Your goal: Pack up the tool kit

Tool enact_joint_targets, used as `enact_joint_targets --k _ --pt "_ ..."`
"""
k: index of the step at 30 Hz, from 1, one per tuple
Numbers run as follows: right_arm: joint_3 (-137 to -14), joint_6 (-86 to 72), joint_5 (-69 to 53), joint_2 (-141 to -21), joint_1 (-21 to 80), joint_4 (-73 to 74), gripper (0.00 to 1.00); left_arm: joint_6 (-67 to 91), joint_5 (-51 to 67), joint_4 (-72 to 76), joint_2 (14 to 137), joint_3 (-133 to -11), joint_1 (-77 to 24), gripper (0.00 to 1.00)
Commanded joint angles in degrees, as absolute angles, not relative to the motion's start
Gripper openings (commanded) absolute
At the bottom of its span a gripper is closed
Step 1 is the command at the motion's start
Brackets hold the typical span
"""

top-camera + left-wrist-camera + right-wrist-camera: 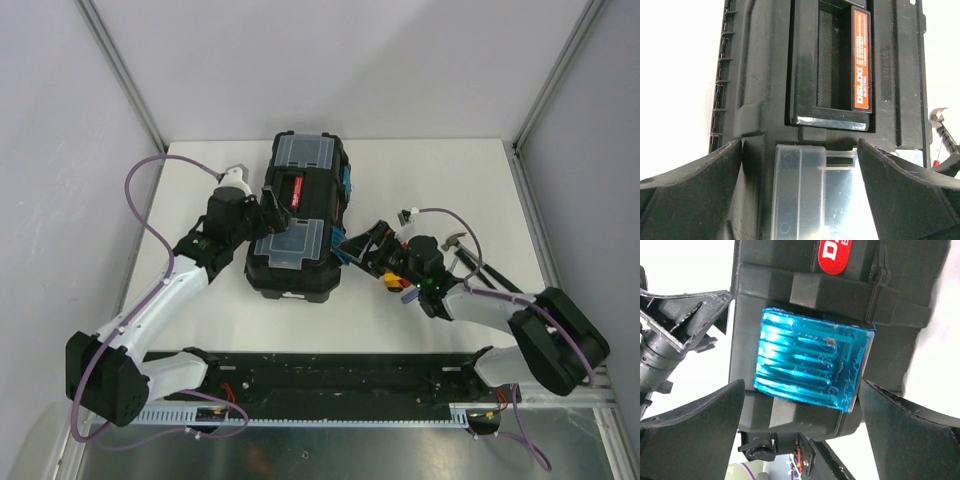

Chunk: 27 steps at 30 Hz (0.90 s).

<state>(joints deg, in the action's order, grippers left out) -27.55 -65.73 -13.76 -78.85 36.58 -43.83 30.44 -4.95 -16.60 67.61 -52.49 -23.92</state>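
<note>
Left gripper [270, 213] stood spread wide, empty, over the closed toolbox [300, 215] at frame centre, straddling a clear lid compartment [810, 195] below the red-marked handle [861, 60]. Right gripper [352, 245], jaws likewise spread and empty, faced a blue latch [810, 362] on the box's right side. Hammer [455, 243] lay centre right. Small yellow and red handles [398, 283] were partly hidden beneath the right wrist.

Top ext cam: high, behind arm bases [105, 380], looks down on whole table [440, 190], fairly far, toolbox [310, 200] mid-frame. Left wrist cam: v. close over box lid, facing along it, handle [860, 60] and clear compartment [810, 190] seen between its own fingers [690, 200]. Right wrist cam: close on box side, blue latch [810, 362] centred. All 3 share the toolbox.
</note>
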Motion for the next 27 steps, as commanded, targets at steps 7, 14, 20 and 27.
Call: enact_joint_targets --k 7,14,20,27 --pt "-35.8 -52.0 -6.7 -63.5 34.2 -23.4 0.99 24.1 -4.0 -35.5 72.4 -48.0 -25.2 0.98" --pt "-48.3 -44.0 3.7 -68.6 39.7 -3.0 0.99 24.0 -4.0 -35.5 72.5 -48.0 -25.2 0.98" --pt "-54.8 -44.4 11.6 -74.1 42.7 9.1 0.91 23.9 -4.1 -35.5 72.2 -48.2 -25.3 0.98" --pt "-61.2 -43.0 14.1 -80.6 45.5 15.9 0.69 23.8 -4.4 -35.4 72.6 -48.2 -25.3 0.98"
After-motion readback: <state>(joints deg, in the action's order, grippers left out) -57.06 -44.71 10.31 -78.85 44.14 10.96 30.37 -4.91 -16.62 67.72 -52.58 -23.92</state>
